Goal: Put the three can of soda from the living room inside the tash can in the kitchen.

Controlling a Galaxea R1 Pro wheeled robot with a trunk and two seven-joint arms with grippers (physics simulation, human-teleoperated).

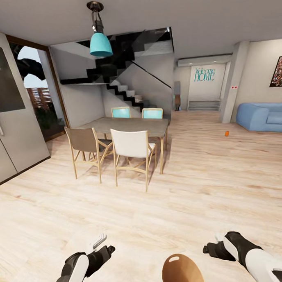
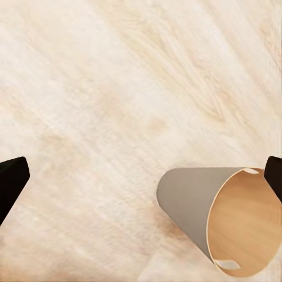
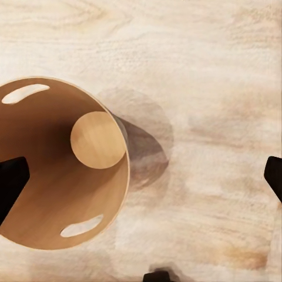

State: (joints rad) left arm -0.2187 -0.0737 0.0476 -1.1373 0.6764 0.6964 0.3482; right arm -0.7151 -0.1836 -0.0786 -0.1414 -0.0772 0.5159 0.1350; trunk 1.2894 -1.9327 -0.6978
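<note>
Standing on pale wood floor, facing dining area and living room beyond. Tash can upright on floor between the two grippers, tan inside, oval handle hole at rim; nothing visible inside it.

Left gripper low over floor, fingers spread wide apart, nothing between them but bare floor. In left wrist view, tash can near one fingertip, grey outer wall and tan inside both showing, not touched.

Right gripper low on other side of can, fingers also wide apart and empty. In right wrist view, tash can seen from above, round base visible, one fingertip overlapping its opening, other fingertip well apart over floor.

One orange can of soda far ahead on floor, near blue sofa, well apart from both sets of fingers. Other two cans not made out.

Dining tabletop with four chairs ahead left. Teal pendant lamp above, black staircase behind. Steel fridge at left edge.
</note>
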